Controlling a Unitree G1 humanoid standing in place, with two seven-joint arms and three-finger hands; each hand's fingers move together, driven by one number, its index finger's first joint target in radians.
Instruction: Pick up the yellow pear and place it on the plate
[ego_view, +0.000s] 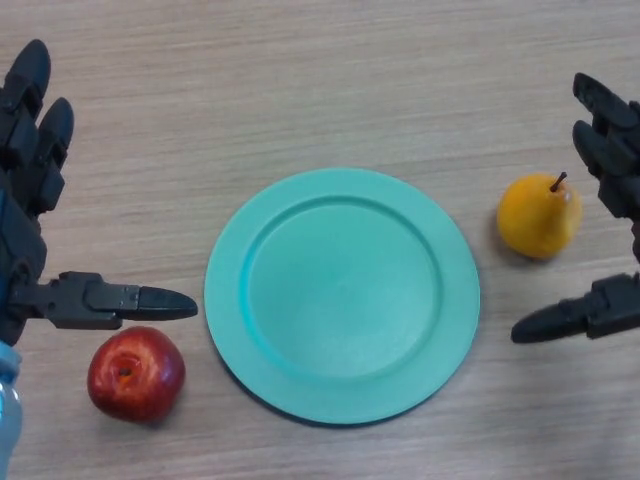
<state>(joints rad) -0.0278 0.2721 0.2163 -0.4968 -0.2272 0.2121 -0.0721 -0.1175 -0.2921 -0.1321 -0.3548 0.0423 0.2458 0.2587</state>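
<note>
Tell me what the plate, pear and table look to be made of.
Plate: likely plastic or melamine, from its even teal, matte sheen. Yellow pear: smooth and uniformly coloured, possibly a plastic replica; can't tell. Table: pale wood-grain surface, probably laminate.

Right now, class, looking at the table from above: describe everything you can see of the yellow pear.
The yellow pear is a plump, orange-yellow fruit with smooth, slightly glossy skin and a short brown stem pointing up and to the right. It looks whole and unmarked. It rests on the wooden table, just right of the green plate, apart from its rim. The right hand is open around that spot, fingers above-right and thumb below, touching nothing. Only the table touches the pear.
</note>
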